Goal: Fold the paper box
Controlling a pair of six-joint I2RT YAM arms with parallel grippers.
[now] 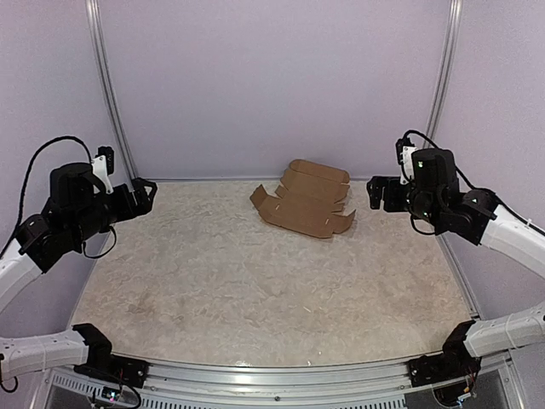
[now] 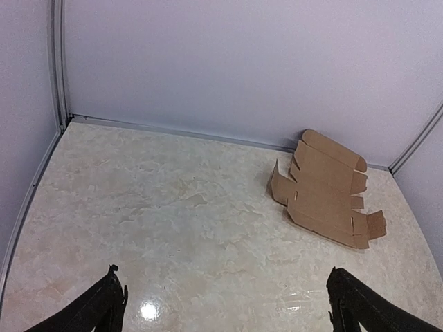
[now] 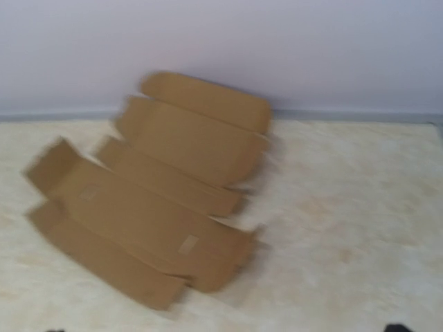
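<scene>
The paper box (image 1: 305, 200) is a flat brown die-cut sheet with flaps and slots, lying unfolded at the back of the table, right of centre. The left wrist view shows it far off to the upper right (image 2: 325, 190). In the blurred right wrist view it fills the left half (image 3: 152, 200). My left gripper (image 1: 146, 196) hangs at the table's left edge, open and empty, well away from the sheet; its dark fingertips (image 2: 111, 290) stand wide apart. My right gripper (image 1: 373, 194) hovers just right of the sheet, open, touching nothing. Only its tips (image 3: 398, 327) peek in at the bottom edge.
Pale lilac walls close the back and sides, with metal posts (image 1: 109, 85) in the back corners. The table top (image 1: 255, 281) is mottled beige, with a metal rail (image 1: 281, 375) along its near edge. Both arm bases sit at the near corners.
</scene>
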